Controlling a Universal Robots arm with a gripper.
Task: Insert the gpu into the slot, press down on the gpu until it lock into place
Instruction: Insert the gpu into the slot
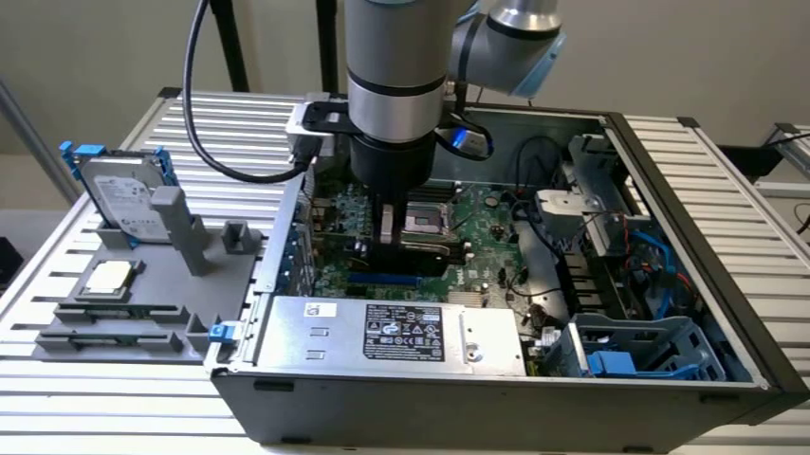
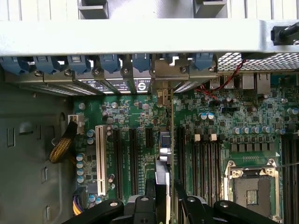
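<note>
Inside the open computer case, my gripper is shut on the gpu, a thin black card held upright on its edge just above the motherboard. Right below the card's near end lies the blue slot; I cannot tell whether the card's lower edge is in it. In the wrist view the gpu appears edge-on, running from between my gripper toward the case's rear wall. One black finger sits on each side of the card. Its metal bracket end reaches the row of rear brackets.
A silver power-supply box fills the case's front. Black slots, a white slot and the CPU socket flank the card. A blue drive cage and cables are at the exterior view's right. A hard drive stands on a grey fixture outside.
</note>
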